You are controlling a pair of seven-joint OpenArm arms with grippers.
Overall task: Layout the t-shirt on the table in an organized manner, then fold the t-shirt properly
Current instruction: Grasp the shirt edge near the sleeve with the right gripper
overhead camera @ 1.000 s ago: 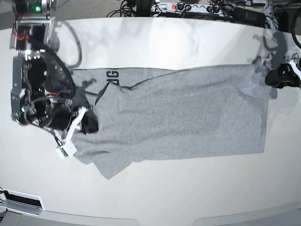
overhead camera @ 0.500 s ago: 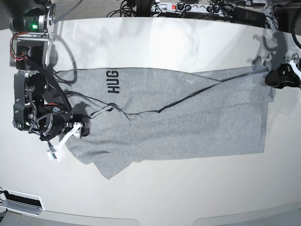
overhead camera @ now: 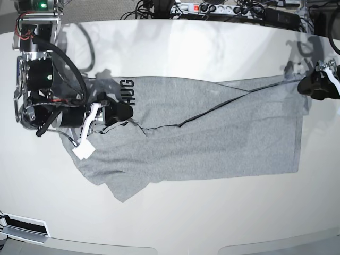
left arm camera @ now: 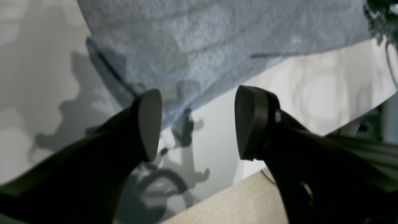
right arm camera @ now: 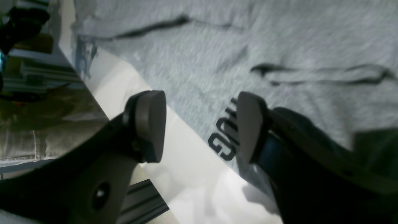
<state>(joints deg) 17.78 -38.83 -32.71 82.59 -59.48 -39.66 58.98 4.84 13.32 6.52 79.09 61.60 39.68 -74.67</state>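
- T-shirt (overhead camera: 212, 138) is thin grey jersey: light, limp, no stiffness. I expect it to drape and drag rather than slide as one piece, and any pull at one point will stretch a ridge across it.
- Bench (overhead camera: 212, 48) is glossy, so the cloth probably slips easily; a pinch has to catch the fabric edge, not skate over it.
- Best holds, in my judgement: the hemmed edges and corners, where the doubled seam gives my jaws something to bite. Mid-panel grabs would just bunch it.
- My left gripper (left arm camera: 199, 121) hangs with jaws wide apart, nothing between them, just over the shirt's corner at the bench edge. Dark seam runs right beside the left fingertip (left arm camera: 149, 124), a good target.
- My right gripper (right arm camera: 202, 127) also has jaws spread wide and empty, hovering above the printed end; one finger partly covers the black lettering (right arm camera: 222, 144).
- Where it lies: stretched long across the middle of the bench, printed end toward my right arm, plain end toward my left.
- Look: heather grey, dark trim. Not flat yet: a dark seam line (overhead camera: 212, 109) cuts diagonally across the upper part where one layer is folded over another, and a loose flap (overhead camera: 125, 194) sticks out at the near edge.
- Lettering shows only partly in base view.
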